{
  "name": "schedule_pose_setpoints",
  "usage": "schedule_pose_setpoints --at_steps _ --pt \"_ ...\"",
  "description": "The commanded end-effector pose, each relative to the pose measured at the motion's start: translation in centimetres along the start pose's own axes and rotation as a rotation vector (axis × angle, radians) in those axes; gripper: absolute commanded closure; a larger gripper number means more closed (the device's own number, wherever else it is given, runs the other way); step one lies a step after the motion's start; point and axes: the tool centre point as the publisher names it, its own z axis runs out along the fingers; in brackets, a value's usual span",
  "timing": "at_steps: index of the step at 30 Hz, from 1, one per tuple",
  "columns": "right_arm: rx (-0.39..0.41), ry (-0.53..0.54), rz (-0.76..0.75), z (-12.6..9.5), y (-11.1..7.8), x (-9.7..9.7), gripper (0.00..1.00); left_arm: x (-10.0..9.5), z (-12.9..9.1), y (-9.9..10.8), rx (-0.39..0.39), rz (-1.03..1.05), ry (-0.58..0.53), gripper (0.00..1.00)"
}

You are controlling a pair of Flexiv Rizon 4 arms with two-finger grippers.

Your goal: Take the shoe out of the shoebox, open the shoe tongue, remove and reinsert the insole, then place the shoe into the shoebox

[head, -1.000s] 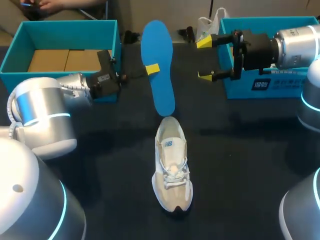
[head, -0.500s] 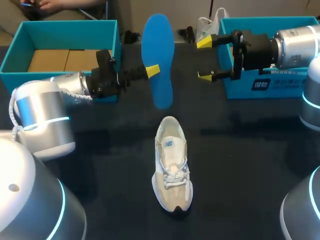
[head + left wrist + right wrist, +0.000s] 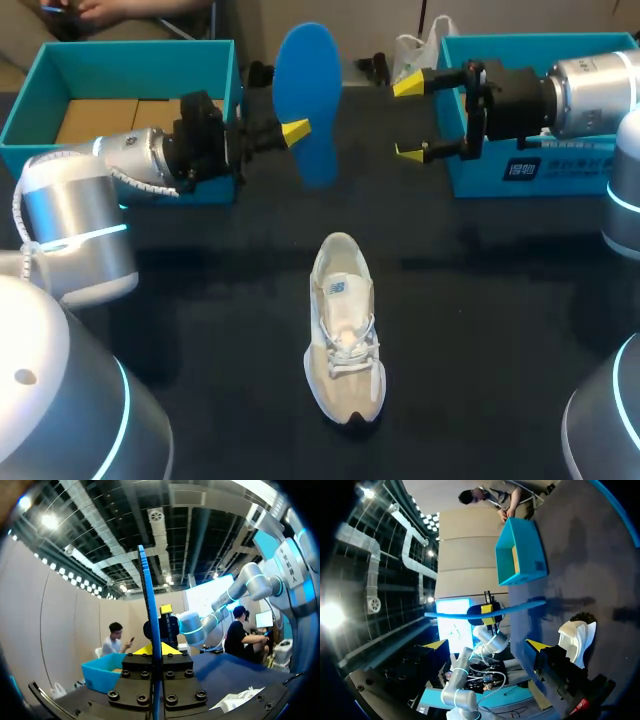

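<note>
Shoe [image 3: 345,340] lower centre, sole down on tabletop [image 3: 500,300], toe toward bottom edge.

Left arm in from left edge, forearm level, reaching right toward upper centre. Left hand [image 3: 292,132] pinching insole [image 3: 308,100] at its side edge.

Insole aloft at upper centre, standing on end, well apart from shoe.

Right arm in from upper right, level, pointing left. Right hand [image 3: 413,118] spread, near insole, not touching.

Left box [image 3: 130,45] upper left; right box [image 3: 570,178] upper right.
</note>
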Motion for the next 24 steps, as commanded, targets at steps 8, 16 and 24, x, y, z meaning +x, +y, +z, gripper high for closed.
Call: schedule_pose_setpoints --at_steps 8,16,24 --pt "0.0 -0.002 0.001 0.2 0.1 0.0 0.0 1.1 -1.2 0.3 0.029 0.495 0.275 1.0" --pt "0.0 -0.002 0.001 0.2 0.1 0.0 0.0 1.4 -1.0 0.0 0.019 0.561 0.295 1.0" --pt "0.0 -0.002 0.001 0.2 0.1 0.0 0.0 2.3 -0.8 -0.5 -0.007 0.716 0.273 1.0"
